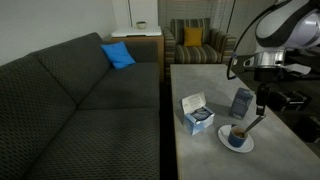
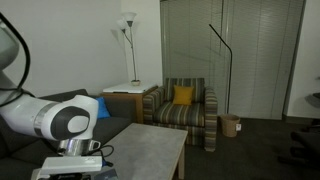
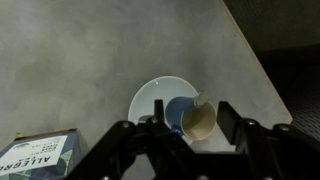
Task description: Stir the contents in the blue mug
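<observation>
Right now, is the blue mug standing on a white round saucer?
Yes, wrist view shows the blue mug on the white saucer.

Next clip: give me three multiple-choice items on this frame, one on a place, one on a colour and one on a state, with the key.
1. Where does the blue mug stand?
A. on a white saucer
B. on an armchair
C. on the floor

2. What colour is the pillow on the couch?
A. yellow
B. blue
C. red

3. How do the jaws of the gripper stand?
A. apart
B. pressed shut together
C. out of the wrist view

Key:
1 A, the saucer's rim rings the mug in the wrist view.
2 B, it shows bright blue against the dark cushions.
3 A, the spoon shows in the gap between them.
</observation>
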Controlling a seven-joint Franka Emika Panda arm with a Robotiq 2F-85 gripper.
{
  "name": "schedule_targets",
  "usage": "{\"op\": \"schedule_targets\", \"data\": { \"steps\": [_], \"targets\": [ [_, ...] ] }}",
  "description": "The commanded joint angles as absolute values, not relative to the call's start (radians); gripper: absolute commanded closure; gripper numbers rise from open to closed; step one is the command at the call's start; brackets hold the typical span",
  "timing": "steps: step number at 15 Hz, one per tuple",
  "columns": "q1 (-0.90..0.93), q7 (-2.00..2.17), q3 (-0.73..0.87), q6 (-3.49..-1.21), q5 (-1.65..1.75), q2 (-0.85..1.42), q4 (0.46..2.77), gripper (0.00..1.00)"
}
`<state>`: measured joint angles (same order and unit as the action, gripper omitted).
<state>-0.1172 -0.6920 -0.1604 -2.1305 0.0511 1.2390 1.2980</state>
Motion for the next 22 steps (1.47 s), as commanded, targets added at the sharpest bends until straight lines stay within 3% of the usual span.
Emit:
{"op": "schedule_targets", "data": {
  "steps": [1,6,8,12,17,18,19,22],
  "targets": [
    [-0.106,-0.668,-0.156,-2.132,0.041,1.241,1.279,0.52],
    [-0.103,-0.634,-0.156,-2.141,0.040,1.252,1.279,0.24],
    [-0.108,-0.624,-0.157,-2.141,0.037,1.256,1.280,0.22],
    [-0.115,-0.613,-0.160,-2.138,0.032,1.277,1.274,0.31],
    [-0.120,-0.605,-0.163,-2.137,0.029,1.299,1.274,0.36],
    [-0.120,-0.604,-0.163,-2.138,0.029,1.301,1.274,0.44],
    [-0.119,-0.603,-0.163,-2.138,0.030,1.304,1.273,0.61],
    [-0.117,-0.602,-0.163,-2.139,0.032,1.302,1.275,0.78]
  ]
}}
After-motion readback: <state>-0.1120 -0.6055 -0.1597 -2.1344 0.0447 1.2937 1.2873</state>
